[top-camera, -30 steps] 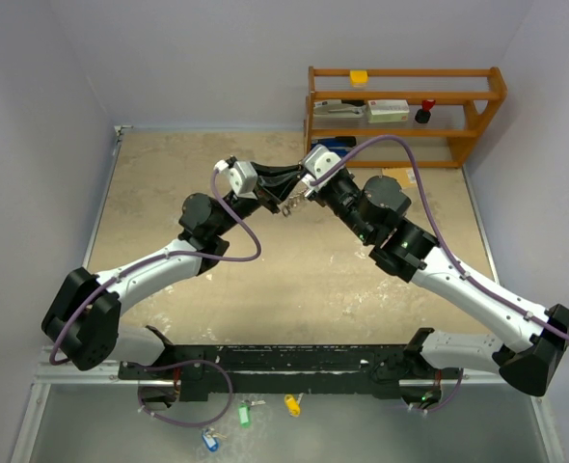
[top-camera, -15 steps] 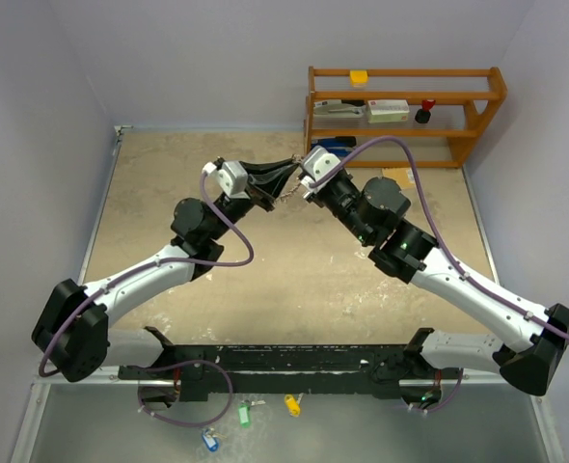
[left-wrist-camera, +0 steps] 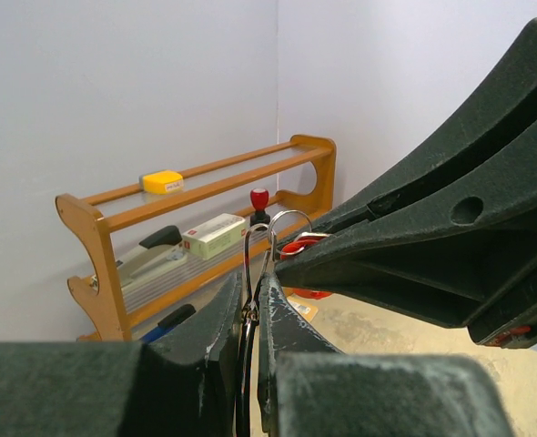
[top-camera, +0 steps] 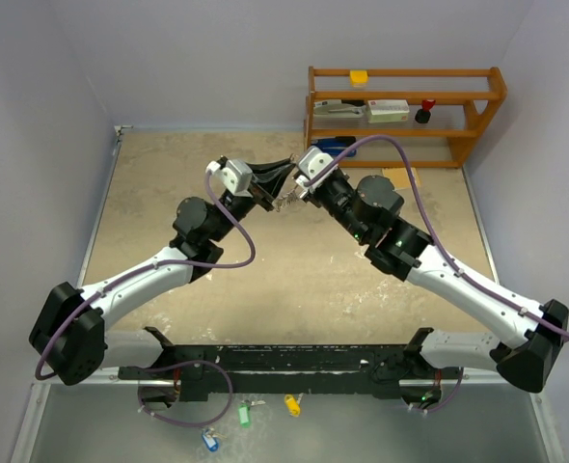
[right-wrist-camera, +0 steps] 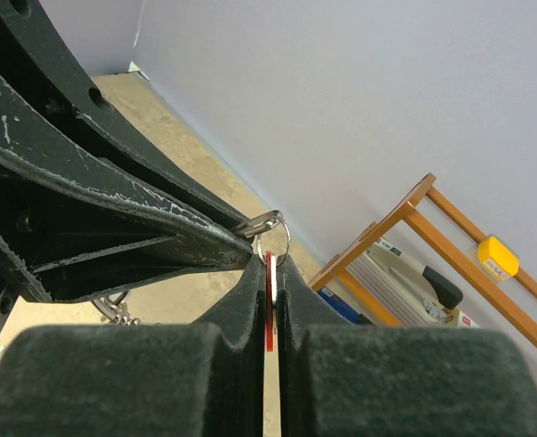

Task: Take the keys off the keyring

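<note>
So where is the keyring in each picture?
Top external: keyring in the upper middle, left of the shelf.
Left wrist: keyring at the centre, nipped in the left pincer.
Right wrist: keyring at the centre, above the red key in the right pincer.
Shared landmark: the shelf, seen in all three.

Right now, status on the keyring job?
Left gripper jaws shut on keyring. Right gripper jaws shut on red-tagged key, not yet off ring. Other keys dangling below. Nothing blocking.
</note>
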{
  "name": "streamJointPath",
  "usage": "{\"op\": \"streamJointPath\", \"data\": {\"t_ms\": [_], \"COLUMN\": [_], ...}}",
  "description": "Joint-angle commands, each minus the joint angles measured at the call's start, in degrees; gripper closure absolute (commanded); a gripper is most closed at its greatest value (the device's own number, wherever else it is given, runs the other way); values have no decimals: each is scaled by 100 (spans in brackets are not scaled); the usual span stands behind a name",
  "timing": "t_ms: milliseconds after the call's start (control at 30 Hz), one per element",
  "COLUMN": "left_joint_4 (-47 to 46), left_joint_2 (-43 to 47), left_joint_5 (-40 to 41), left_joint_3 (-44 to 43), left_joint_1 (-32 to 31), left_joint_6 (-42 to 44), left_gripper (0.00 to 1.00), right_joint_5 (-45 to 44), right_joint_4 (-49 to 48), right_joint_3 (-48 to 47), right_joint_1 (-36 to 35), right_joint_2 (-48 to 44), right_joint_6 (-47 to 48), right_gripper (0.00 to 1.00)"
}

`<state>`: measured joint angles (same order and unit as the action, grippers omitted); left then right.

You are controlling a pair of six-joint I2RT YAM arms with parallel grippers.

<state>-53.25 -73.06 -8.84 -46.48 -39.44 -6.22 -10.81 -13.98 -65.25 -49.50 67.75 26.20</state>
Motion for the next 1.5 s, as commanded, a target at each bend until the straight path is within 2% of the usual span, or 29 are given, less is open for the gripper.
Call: {"op": "streamJointPath", "data": {"t_ms": [0,467,900,1167,1267,1400,1467], "left_joint_4": [-225,-203,-298,-301,-272,-172,-143], "left_joint_2": [68,-58,-95,-27,59,225,303], "left_joint_5": [480,621,970,1232,1283,1329,1369], "left_joint_3": [-206,-217,-263,-253,-194,-34,92], "left_joint_1": [55,51,57,60,59,59,60], "left_joint_6": [171,340,489,593,628,661,616], "left_gripper": [100,100,100,100,100,100,100], "right_joint_5": [162,858,719,426,101,-1174,-1574], "right_joint_4": [-18,1115,1771,1808,1609,827,734], "right_joint_3": [-273,-857,-1067,-979,-856,-659,-705], "right_joint_1": [-9,-105,-394,-556,-572,-574,-551], "right_joint_2": [-69,230,464,469,432,429,538], "right_joint_6": [29,177,325,347,368,381,230], "right_gripper": [100,100,100,100,100,100,100]}}
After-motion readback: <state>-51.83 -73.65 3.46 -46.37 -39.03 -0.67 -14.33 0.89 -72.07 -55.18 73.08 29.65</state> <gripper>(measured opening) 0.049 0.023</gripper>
